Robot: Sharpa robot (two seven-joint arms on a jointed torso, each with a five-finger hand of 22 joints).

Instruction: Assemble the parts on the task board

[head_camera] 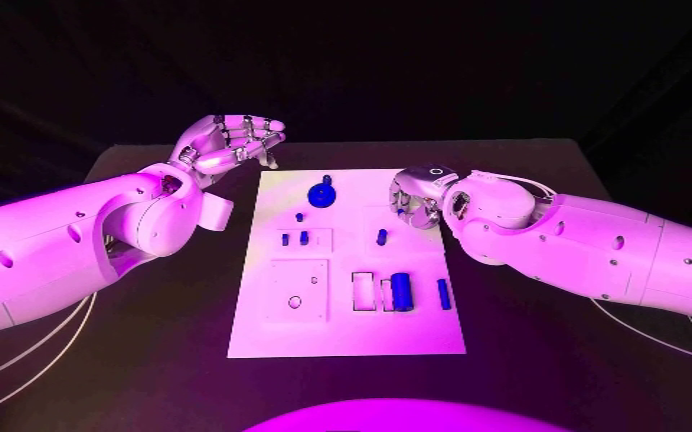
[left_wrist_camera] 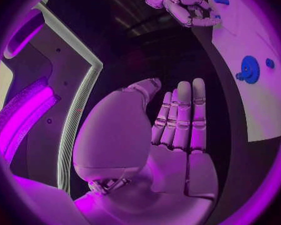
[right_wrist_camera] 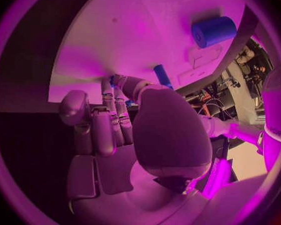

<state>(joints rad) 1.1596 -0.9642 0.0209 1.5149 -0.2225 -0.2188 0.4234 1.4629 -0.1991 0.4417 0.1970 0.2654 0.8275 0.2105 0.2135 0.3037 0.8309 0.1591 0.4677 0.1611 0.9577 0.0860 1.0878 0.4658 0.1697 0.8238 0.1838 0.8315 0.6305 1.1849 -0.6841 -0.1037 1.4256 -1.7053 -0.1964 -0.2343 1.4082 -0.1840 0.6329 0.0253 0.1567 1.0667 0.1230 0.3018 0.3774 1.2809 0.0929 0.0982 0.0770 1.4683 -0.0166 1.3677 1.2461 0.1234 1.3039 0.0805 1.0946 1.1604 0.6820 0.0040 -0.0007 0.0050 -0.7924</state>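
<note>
Head view: the task board (head_camera: 346, 337) lies mid-table, the empty left hand (head_camera: 231, 142), fingers loosely apart, hovers off its far left corner, while the right hand (head_camera: 418, 197), grip untellable, should descend slowly, squarely onto the small blue peg (head_camera: 381, 237).

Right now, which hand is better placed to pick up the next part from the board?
Right. The right hand hangs over the task board edge, fingers down near a small blue part. The left hand is raised, open, off the board's far corner.
</note>
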